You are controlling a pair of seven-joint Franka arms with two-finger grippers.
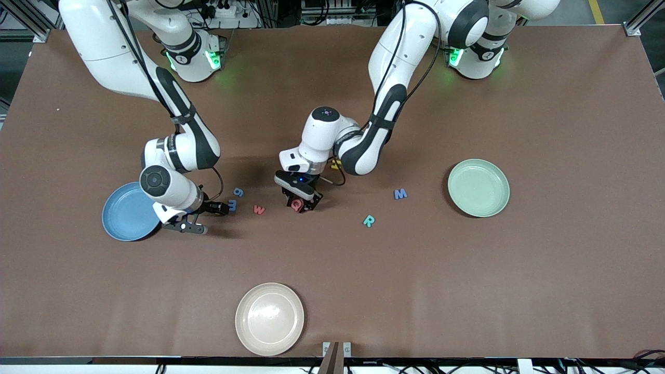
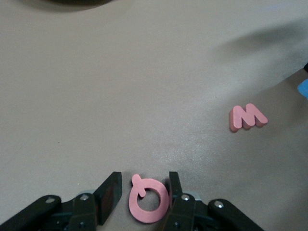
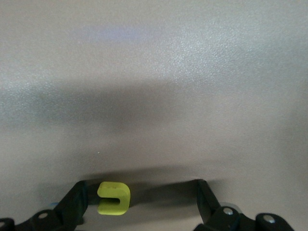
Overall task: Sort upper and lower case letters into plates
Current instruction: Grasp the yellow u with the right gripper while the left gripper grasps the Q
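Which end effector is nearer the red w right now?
Left. The left end effector sits beside the red w, around a pink Q; the right end effector sits by the blue plate.

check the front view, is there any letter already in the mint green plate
No, the mint green plate is bare inside; the nearest letters, a blue M and a teal R, lie on the table beside it.

High front camera facing both arms; wrist cameras close above the table.

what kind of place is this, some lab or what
Most likely a robotics lab: two white arms bolted along a brown-covered table, aluminium framing at its corners, and foam letters such as the pink Q laid out as test props beside the plates.
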